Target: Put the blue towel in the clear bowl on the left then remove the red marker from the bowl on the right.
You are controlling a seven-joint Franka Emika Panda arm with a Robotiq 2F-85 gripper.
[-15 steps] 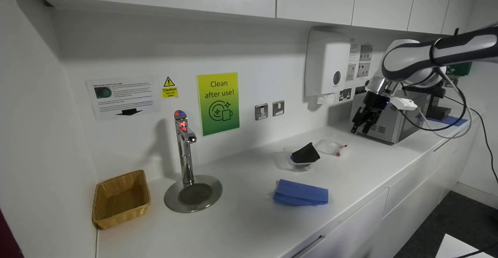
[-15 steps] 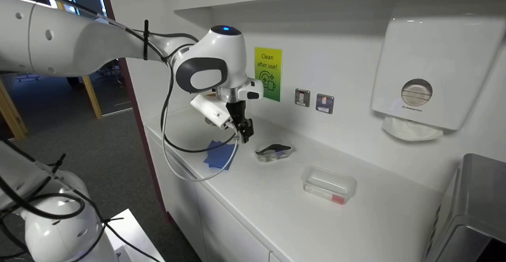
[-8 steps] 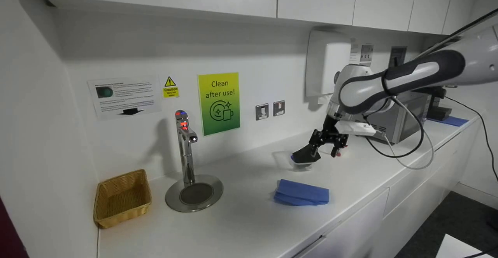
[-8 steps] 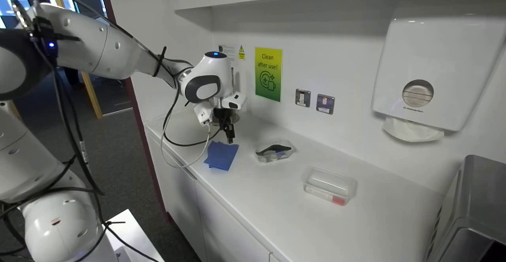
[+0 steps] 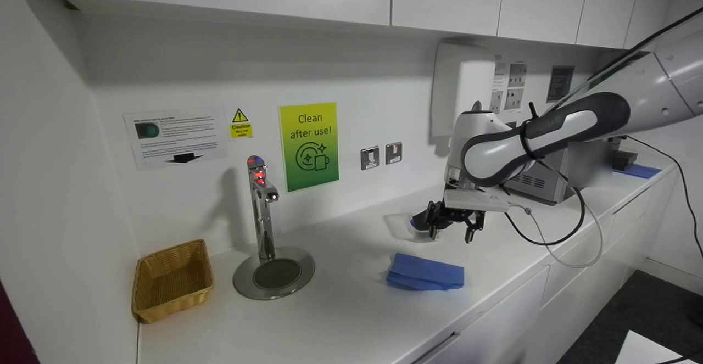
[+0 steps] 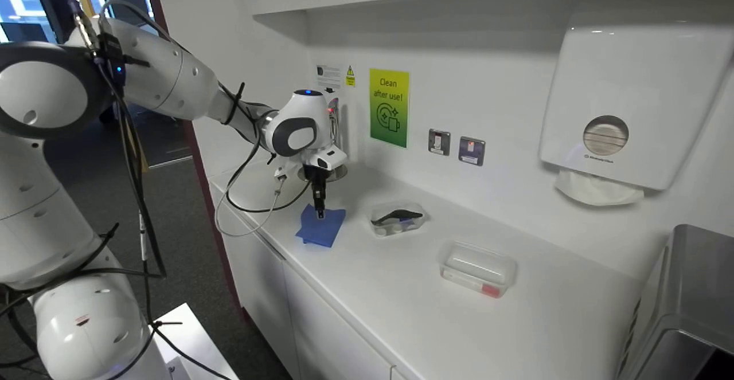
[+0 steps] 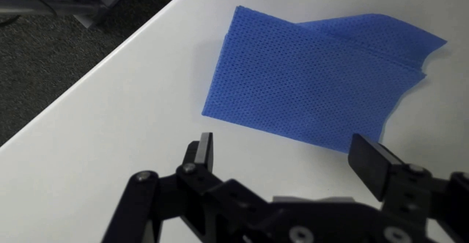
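My gripper (image 7: 281, 138) hangs over the white counter (image 5: 329, 320), in from the front edge, its jaws spread wide. In the wrist view I see the fingers (image 7: 205, 150) standing well apart, one over bare counter, the other overlapping a corner of the blue towel (image 7: 304, 78); whether it touches the cloth I cannot tell. The towel lies folded on the counter near the front edge, outside both bowls, a second layer fanning out from beneath one side. In both exterior views I find the left clear bowl (image 6: 401, 228) farther from the front edge, a black item (image 6: 398, 215) resting in it and rising above the rim. The right clear bowl (image 6: 459, 279) stands between the left one and a grey appliance (image 6: 688, 277); a red item (image 6: 491, 290) shows through one lower corner, too blurred for me to identify. A wicker basket (image 5: 176, 303) occupies the counter's back corner; a chrome tap (image 5: 263, 221) rises beside it, near the back edge.
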